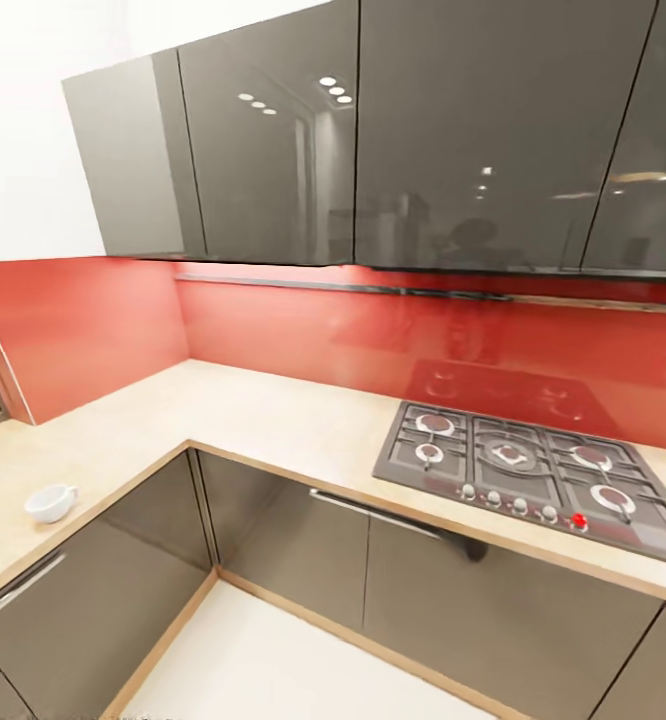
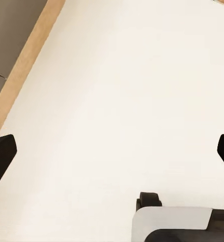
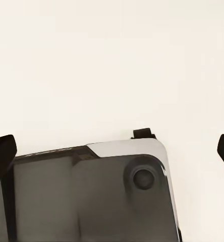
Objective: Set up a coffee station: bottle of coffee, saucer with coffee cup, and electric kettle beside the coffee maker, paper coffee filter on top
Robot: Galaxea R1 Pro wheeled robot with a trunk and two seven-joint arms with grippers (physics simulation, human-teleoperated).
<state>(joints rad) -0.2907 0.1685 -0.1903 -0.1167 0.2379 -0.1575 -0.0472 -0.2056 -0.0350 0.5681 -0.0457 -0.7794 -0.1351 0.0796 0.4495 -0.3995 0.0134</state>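
the head camera is looking over an l-shaped corner of the countertop (image 1: 273, 420), tan under glossy grey wall cabinets (image 1: 373, 130) and a red backsplash (image 1: 303, 330). the coffee cup (image 1: 50, 502) is sitting upright on the left run near the front edge, handle pointing right, with no saucer under it. a gas hob (image 1: 533, 475) is occupying the right run. no coffee maker, bottle, filter, saucer or kettle is appearing on this stretch, so judging from these views the station is not yet assembled and most steps are remaining.

the left gripper (image 2: 112, 151) is hanging over pale floor (image 2: 117, 75), fingers spread wide, holding nothing. the right gripper (image 3: 112, 146) is likewise gaping and empty, above the robot's base (image 3: 92, 196).

no brand, label or legible writing is showing anywhere.
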